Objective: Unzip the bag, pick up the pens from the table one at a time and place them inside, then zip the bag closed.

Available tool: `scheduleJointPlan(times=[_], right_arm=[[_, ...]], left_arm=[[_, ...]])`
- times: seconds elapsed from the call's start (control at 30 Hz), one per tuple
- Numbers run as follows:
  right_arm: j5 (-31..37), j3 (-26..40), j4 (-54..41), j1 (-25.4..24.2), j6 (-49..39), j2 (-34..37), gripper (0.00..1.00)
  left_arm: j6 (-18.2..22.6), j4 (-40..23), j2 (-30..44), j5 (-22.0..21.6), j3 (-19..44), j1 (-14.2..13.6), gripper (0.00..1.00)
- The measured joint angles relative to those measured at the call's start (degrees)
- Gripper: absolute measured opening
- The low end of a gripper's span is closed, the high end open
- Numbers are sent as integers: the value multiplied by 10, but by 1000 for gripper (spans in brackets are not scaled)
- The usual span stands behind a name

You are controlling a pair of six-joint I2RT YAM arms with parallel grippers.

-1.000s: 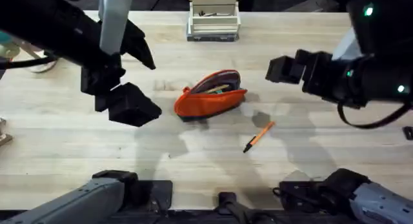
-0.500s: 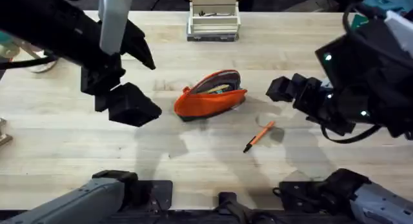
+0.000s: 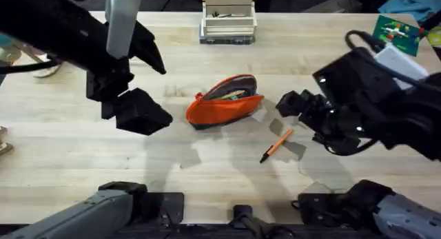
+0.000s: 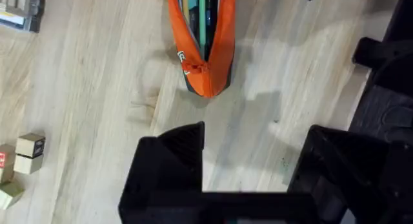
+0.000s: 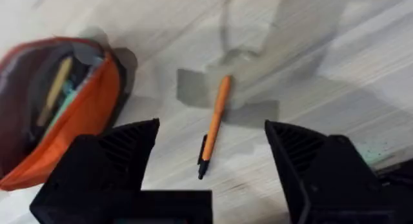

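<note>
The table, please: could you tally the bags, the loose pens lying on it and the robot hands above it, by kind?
Bag: 1
Loose pen: 1
Hands: 2, the left hand and the right hand
Total: 4

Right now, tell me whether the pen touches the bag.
Apart. The overhead view shows bare table between the pen and the bag.

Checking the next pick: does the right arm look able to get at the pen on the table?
Probably yes. The right claw hangs open above the pen, which lies alone on the table, apart from the bag.
</note>
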Motion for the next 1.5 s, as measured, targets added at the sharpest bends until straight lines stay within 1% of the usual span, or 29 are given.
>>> scheduleJointPlan(times=[0.27,0.47,0.77,1.0,1.43,1.47,1.5], right_arm=[[-4,0,11,25,14,78,998],[-5,-1,28,27,43,127,997],[-5,-1,64,27,52,180,996],[-16,-1,99,27,57,200,996],[-23,0,101,27,105,220,994],[-22,1,101,27,108,221,988],[-21,2,99,27,111,223,946]], left_arm=[[0,0,0,0,0,0,994],[0,0,0,0,0,0,995],[0,0,0,0,0,0,994],[0,0,0,0,0,0,995],[0,0,0,0,0,0,995],[0,0,0,0,0,0,995],[0,0,0,0,0,0,994]])
